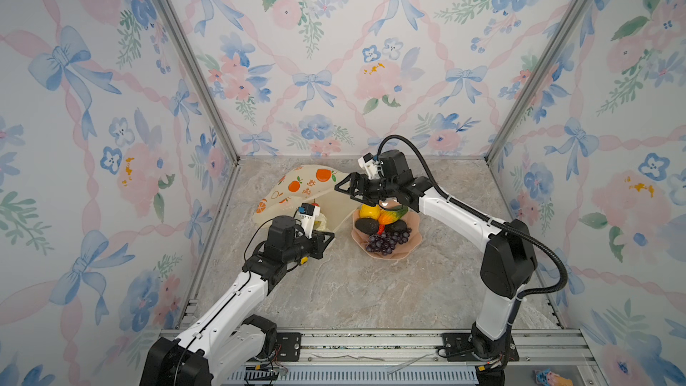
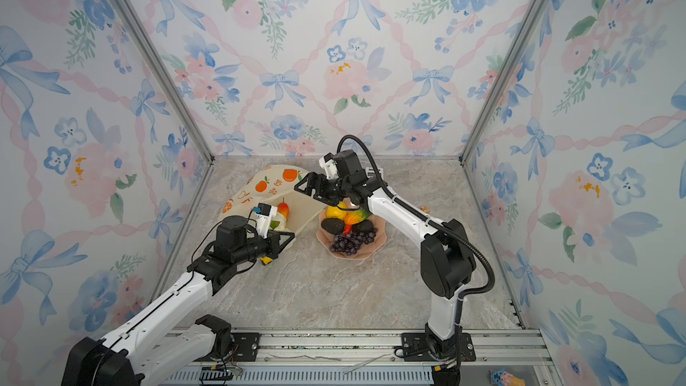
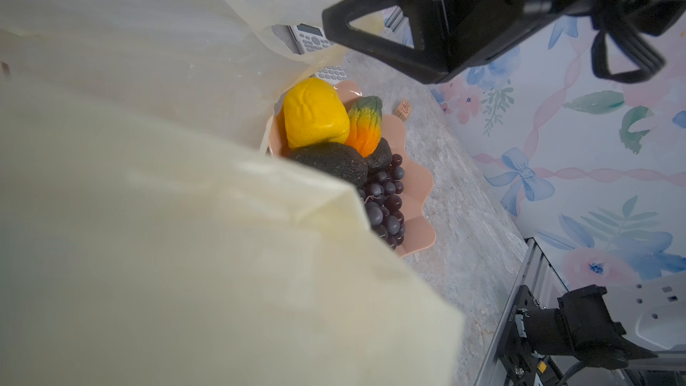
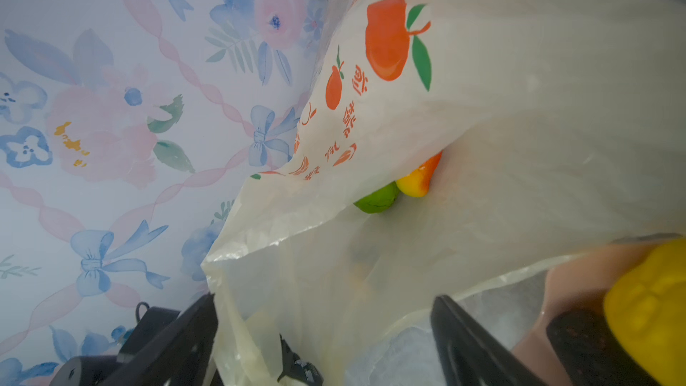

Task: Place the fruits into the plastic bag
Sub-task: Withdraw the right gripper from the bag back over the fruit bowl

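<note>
The plastic bag (image 1: 297,187) lies at the back left of the tabletop (image 1: 371,291), its mouth toward the pink plate (image 1: 414,241). I judge the film thin, limp and slippery, so it is best taken by the rim. Inside it sit a green fruit (image 4: 376,198) and a red-yellow fruit (image 2: 283,209).

On the plate, the yellow fruit (image 1: 369,211), orange-green fruit (image 1: 389,217) and avocados (image 1: 366,226) look light, hard and glossy. I'd pinch those across their middles. The grape bunch (image 1: 386,243) is knobbly and probably floppy, so I'd take it at its thickest part.

My left end effector (image 1: 326,235) reaches in low from the front, clamped tight on what looks like the bag's near rim. My right end effector (image 1: 349,194) hovers above the yellow fruit, near the bag's raised lip, its jaws spread wide and holding nothing.
</note>
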{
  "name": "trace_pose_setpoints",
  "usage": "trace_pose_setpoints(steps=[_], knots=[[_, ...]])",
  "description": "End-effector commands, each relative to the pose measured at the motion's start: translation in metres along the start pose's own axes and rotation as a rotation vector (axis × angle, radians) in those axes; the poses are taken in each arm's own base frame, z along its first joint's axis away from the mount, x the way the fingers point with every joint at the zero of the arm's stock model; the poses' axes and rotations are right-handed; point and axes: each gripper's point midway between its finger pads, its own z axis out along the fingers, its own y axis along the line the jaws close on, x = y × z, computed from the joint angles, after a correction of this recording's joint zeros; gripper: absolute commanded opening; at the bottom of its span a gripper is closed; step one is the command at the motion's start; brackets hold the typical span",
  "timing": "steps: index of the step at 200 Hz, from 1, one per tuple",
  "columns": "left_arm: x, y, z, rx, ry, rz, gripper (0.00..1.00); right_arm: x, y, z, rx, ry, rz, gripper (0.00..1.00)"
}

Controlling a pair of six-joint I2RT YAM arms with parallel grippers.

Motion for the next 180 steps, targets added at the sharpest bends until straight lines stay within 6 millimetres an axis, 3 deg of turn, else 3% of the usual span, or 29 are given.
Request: trace_pose_setpoints(steps=[1,31,82,102,142,180], knots=[[-0.011,-0.007,0.0,0.038,-0.022,0.021,0.0,0.008,0.036,-0.032,-0.067,-0.019,-0.067,0.93],[-0.011,-0.006,0.0,0.04,-0.022,0.017,0.0,0.025,0.034,-0.077,0.073,-0.031,-0.15,0.93],[-0.012,-0.005,-0.002,0.036,-0.03,0.015,0.0,0.046,-0.031,-0.158,0.585,-0.002,-0.312,1.0],[-0.013,-0.006,-0.003,0.036,-0.034,0.017,0.0,0.05,-0.062,-0.181,0.761,0.037,-0.312,0.96],[-0.013,-0.006,-0.006,0.033,-0.044,0.02,0.0,0.049,-0.107,-0.186,0.786,-0.013,-0.051,0.96],[-0.013,-0.005,-0.006,0.029,-0.043,0.019,0.0,0.04,-0.129,-0.162,0.614,-0.183,0.31,0.96]])
